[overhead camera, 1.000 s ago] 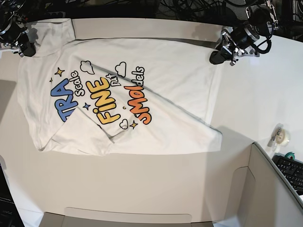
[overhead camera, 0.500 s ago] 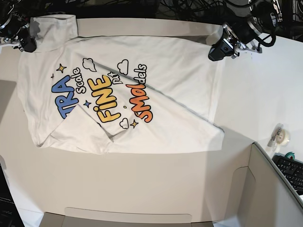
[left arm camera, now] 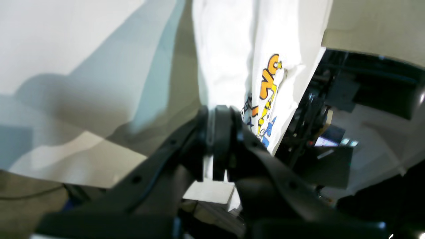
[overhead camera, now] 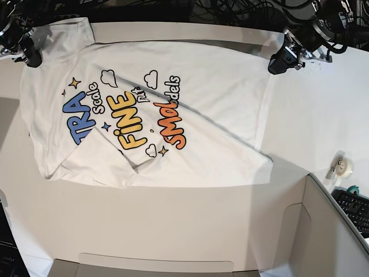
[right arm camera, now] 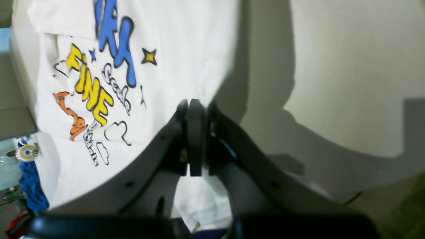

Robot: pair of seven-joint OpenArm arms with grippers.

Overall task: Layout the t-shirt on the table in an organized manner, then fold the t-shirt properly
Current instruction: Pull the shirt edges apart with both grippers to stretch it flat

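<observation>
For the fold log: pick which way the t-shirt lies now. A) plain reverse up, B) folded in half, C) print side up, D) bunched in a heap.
C: the t-shirt lies spread on the table with its colourful lettering facing up.

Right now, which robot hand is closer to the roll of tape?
The left one. The left gripper pinches the t-shirt at the table's far edge, on the tape roll's side. The right gripper holds the shirt's opposite end, far across the table.

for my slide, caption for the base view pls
Both hands pinch the printed t-shirt by its far edge over the white table.
</observation>
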